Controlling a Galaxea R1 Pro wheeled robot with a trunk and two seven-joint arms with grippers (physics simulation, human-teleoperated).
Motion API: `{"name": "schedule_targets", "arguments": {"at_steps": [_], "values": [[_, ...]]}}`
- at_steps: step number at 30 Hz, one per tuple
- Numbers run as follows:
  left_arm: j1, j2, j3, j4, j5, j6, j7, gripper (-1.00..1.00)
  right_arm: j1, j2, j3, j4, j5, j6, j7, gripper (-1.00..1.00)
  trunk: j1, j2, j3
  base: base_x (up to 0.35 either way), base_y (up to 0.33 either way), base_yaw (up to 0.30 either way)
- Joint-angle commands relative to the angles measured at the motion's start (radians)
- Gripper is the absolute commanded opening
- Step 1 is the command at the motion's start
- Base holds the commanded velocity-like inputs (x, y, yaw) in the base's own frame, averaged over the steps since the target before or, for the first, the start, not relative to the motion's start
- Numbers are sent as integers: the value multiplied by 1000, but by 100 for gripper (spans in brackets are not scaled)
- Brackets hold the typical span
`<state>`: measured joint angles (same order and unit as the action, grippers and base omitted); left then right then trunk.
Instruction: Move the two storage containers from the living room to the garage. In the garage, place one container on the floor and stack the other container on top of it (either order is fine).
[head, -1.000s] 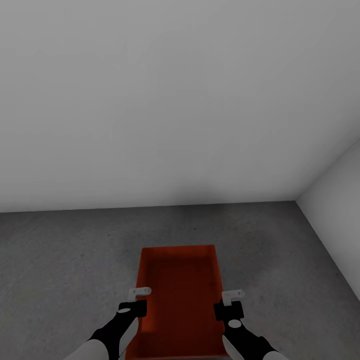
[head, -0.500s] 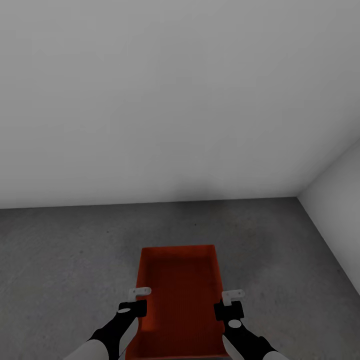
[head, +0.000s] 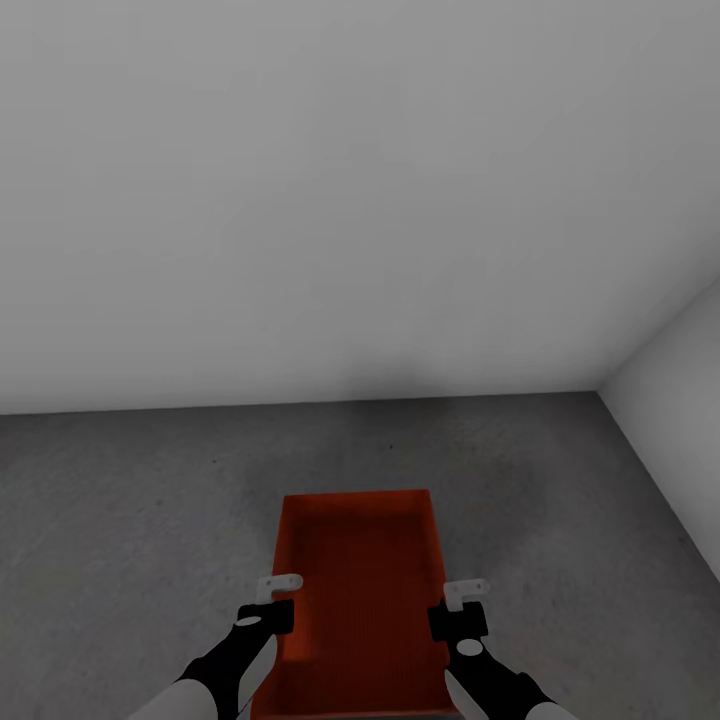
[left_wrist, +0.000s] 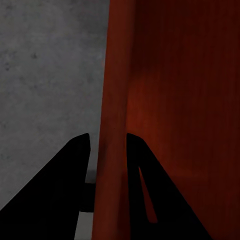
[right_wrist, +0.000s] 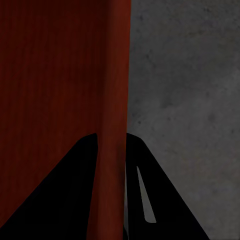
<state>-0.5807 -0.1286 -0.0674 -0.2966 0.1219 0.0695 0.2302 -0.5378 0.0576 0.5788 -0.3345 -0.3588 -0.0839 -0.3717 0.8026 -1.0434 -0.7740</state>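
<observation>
A red-orange storage container (head: 360, 590) sits low in the middle of the head view, its long side running away from me over the dark grey concrete floor (head: 130, 500) of the garage. My left gripper (head: 272, 600) is shut on its left wall (left_wrist: 112, 100), one finger on each side of the rim. My right gripper (head: 462, 605) is shut on the right wall (right_wrist: 116, 75) in the same way. The container is empty. I cannot tell whether its bottom touches the floor.
A plain white wall (head: 350, 200) stands ahead, with its base a short way beyond the container. A second white wall (head: 680, 400) closes the right side and forms a corner. Bare concrete lies to the left and in front.
The base of the far wall has crept slightly up in the head view, so the camera has shifted a little. The container and both grippers keep the same hold.
</observation>
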Motion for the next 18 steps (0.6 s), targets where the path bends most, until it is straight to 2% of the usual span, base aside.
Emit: {"name": "schedule_targets", "arguments": {"at_steps": [1,3,18], "values": [[0,1,43,-6,4,7,15,-100,-1,-24,-19,2,-14,-8,-12,-100,4,-8,-4,0,0,0],[0,1,43,-6,4,7,15,-100,-1,-24,-19,2,-14,-8,-12,-100,12,-22,-10,0,0,0],[0,1,43,-6,4,5,15,-100,-1,-24,-19,2,-14,-7,-12,-100,15,-29,-13,0,0,0]]}}
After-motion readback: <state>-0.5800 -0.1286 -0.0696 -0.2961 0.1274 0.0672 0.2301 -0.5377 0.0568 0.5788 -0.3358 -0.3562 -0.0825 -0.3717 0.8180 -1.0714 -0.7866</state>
